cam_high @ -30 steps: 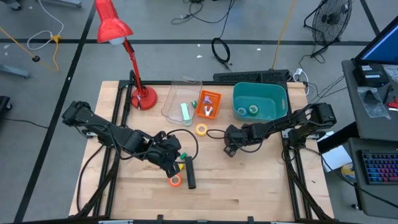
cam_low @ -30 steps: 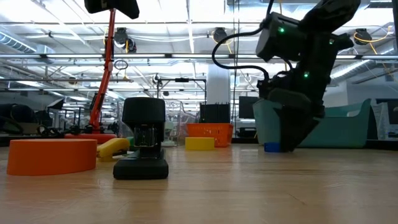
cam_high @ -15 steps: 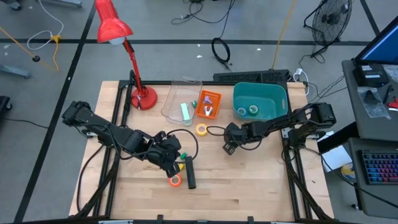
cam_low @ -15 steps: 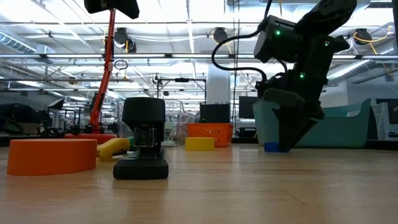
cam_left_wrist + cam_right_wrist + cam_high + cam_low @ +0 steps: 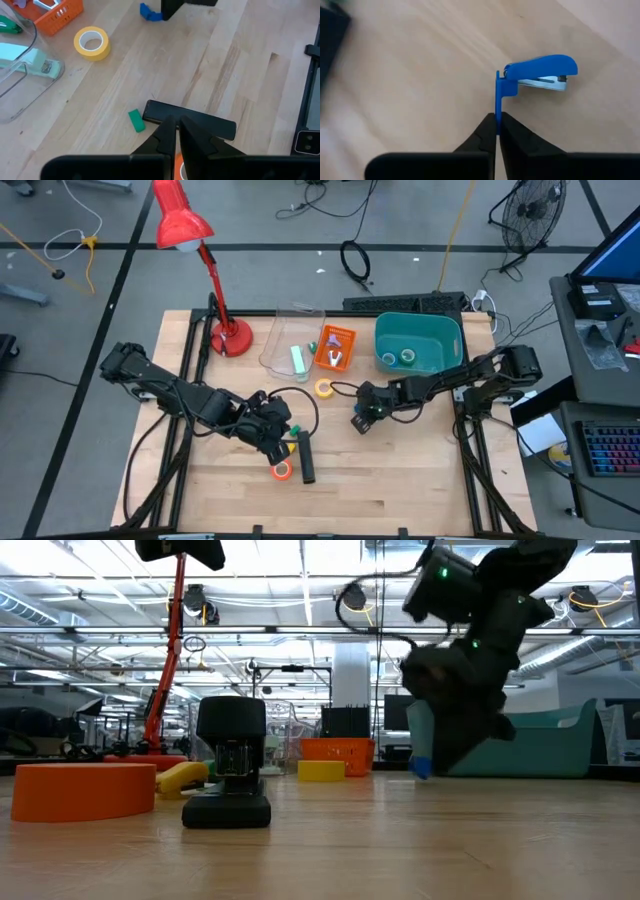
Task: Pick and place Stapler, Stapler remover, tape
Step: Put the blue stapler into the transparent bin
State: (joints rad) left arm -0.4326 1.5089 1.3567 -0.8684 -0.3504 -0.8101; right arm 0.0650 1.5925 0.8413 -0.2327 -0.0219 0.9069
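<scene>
Right gripper is clamped on the thin tab of the blue stapler; the stapler hangs out past the fingertips. In the low view it sits off the wood, so it looks lifted. Gripper is mid-table, near the teal bin.

Step in hand, by the look of it: stapler picked, place pending. Next move likely calls for a carry to the teal bin and a release over its open middle. The grip is on a narrow tab, so the stapler could swing or slip; a smooth move seems wise.

Left gripper is closed and holds nothing. It hovers over the black stapler at the front of the table.

Counts:
- Tape rolls seen for sure: four. Yellow tape on the wood by the orange basket; orange tape beside the black stapler; two more in the teal bin.
- Teal bin holds two tape rolls.
- Staplers: three. The black one, the blue one in the right gripper, plus a pale green stapler in the clear tray.
- Staple removers: two, in the orange basket.
- One small green block next to the black stapler.
</scene>
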